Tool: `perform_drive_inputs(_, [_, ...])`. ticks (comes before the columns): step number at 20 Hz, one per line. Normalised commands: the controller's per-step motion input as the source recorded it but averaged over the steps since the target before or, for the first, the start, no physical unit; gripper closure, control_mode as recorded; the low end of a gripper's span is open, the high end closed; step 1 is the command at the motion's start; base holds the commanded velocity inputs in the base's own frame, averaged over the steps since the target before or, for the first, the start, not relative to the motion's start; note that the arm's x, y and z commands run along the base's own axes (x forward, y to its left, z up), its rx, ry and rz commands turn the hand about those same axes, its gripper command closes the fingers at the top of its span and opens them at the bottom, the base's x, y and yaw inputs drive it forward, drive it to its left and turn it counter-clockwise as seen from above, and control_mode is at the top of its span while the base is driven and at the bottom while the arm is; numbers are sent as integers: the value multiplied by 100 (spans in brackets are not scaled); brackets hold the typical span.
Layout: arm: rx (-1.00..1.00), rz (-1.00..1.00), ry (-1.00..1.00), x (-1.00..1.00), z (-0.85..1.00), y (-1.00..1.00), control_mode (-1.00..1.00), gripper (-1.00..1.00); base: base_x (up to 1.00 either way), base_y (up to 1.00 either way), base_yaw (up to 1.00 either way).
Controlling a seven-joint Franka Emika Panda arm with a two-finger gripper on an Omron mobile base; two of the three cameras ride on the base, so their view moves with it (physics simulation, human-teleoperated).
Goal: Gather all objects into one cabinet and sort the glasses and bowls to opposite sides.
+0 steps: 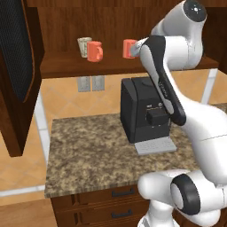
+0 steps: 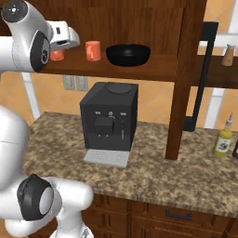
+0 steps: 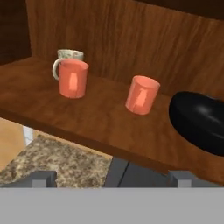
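Four pieces already sit on the cabinet shelf (image 3: 87,118): cream mug (image 3: 70,55) and two salmon mugs (image 3: 73,78) (image 3: 142,94) to one side, black bowl (image 3: 199,120) at the other. Your end effector (image 3: 111,177) hangs released and empty before them; little seems left.

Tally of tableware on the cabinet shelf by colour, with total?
Salmon-orange mugs: 2, the left salmon-orange mug and the right salmon-orange mug
Cream mug: 1
Black bowl: 1
Total: 4, all on the cabinet shelf
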Motion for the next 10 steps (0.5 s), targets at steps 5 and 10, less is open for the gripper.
perform_drive_inputs(5, [8, -3, 2, -100, 36, -57, -100, -100, 0, 0, 0])
perform_drive_inputs(10, [0, 0, 10, -100, 60, -49, -100, -100, 0, 0, 0])
